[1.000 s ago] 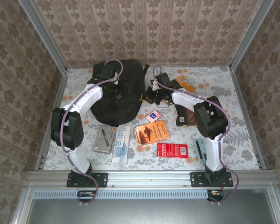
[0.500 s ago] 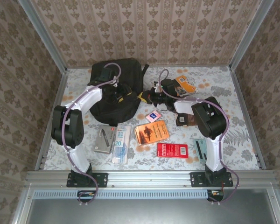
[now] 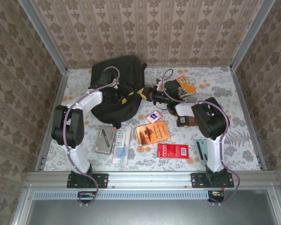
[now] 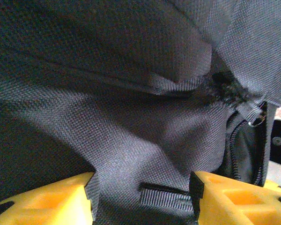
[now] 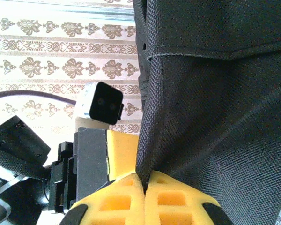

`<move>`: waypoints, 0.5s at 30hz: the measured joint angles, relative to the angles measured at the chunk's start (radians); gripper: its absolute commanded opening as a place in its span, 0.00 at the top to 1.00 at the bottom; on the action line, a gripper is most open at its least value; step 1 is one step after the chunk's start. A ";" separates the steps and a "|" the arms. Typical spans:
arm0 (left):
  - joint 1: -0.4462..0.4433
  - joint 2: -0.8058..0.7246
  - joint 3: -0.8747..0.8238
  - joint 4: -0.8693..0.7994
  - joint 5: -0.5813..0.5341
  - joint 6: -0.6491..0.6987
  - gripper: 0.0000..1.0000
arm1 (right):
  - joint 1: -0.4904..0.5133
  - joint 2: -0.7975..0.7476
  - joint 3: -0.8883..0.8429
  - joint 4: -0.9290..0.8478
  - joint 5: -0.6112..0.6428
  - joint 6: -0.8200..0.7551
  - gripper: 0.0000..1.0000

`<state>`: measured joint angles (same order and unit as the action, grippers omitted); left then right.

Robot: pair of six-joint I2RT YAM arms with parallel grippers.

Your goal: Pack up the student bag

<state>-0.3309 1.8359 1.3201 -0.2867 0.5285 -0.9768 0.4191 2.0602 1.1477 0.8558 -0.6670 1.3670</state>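
Observation:
The student bag [image 3: 113, 75], a big black soft backpack, lies at the back left of the table. My left gripper [image 3: 123, 96] is over its middle. In the left wrist view the yellow fingers [image 4: 47, 201] stand apart, over the bag's fabric [image 4: 131, 140], with nothing held between them. My right gripper [image 3: 145, 93] is at the bag's right side. It is shut on a thin edge of the bag's fabric [image 5: 201, 93], pinched right at the tips of the right gripper [image 5: 145, 180].
Loose items lie in front of the bag: a grey case with a pen [image 3: 104, 139], a blue-white packet [image 3: 122, 144], an orange book [image 3: 151, 132], a red pack [image 3: 173, 150], a small pink card [image 3: 153, 116]. A brown book [image 3: 186, 121] and an orange item [image 3: 185, 85] lie right.
My right gripper has drawn up and a little back with the bag's edge in it. The bag's top has bulged toward the back wall. The left arm has shifted slightly.

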 measured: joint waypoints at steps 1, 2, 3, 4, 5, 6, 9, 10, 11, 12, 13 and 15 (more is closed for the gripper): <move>0.002 0.000 -0.005 0.014 0.006 -0.011 0.43 | 0.000 0.002 -0.002 0.010 0.000 0.000 1.00; 0.002 0.000 -0.009 0.026 0.011 -0.018 0.43 | 0.000 0.003 -0.005 0.018 0.000 0.001 1.00; 0.002 0.000 -0.012 0.038 0.015 -0.024 0.43 | 0.000 0.005 -0.009 0.028 0.000 0.002 1.00; 0.002 0.000 -0.015 0.051 0.018 -0.027 0.43 | 0.000 0.008 -0.013 0.040 -0.001 0.002 1.00; 0.002 0.000 -0.017 0.063 0.022 -0.034 0.44 | 0.000 0.011 -0.013 0.049 -0.004 0.002 1.00; 0.002 0.000 -0.020 0.077 0.026 -0.040 0.44 | 0.001 0.017 -0.015 0.063 -0.009 0.002 1.00; 0.002 -0.003 -0.039 0.131 0.041 -0.063 0.46 | 0.002 0.029 -0.020 0.088 -0.024 -0.002 1.00; 0.002 -0.005 -0.047 0.151 0.049 -0.071 0.47 | 0.003 0.034 -0.022 0.092 -0.027 -0.002 1.00; 0.002 -0.005 -0.051 0.163 0.054 -0.078 0.47 | 0.005 0.037 -0.024 0.093 -0.029 -0.002 1.00; 0.002 -0.005 -0.055 0.177 0.060 -0.083 0.48 | 0.005 0.041 -0.027 0.100 -0.031 -0.002 1.00; 0.002 -0.005 -0.060 0.192 0.066 -0.090 0.48 | 0.006 0.045 -0.030 0.108 -0.034 -0.002 1.00; 0.002 -0.006 -0.068 0.223 0.079 -0.106 0.50 | 0.006 0.051 -0.031 0.117 -0.039 -0.002 1.00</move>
<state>-0.3290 1.8297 1.2522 -0.0635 0.6071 -1.0832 0.4255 2.1109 1.1168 0.9730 -0.7059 1.3651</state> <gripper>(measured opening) 0.516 0.059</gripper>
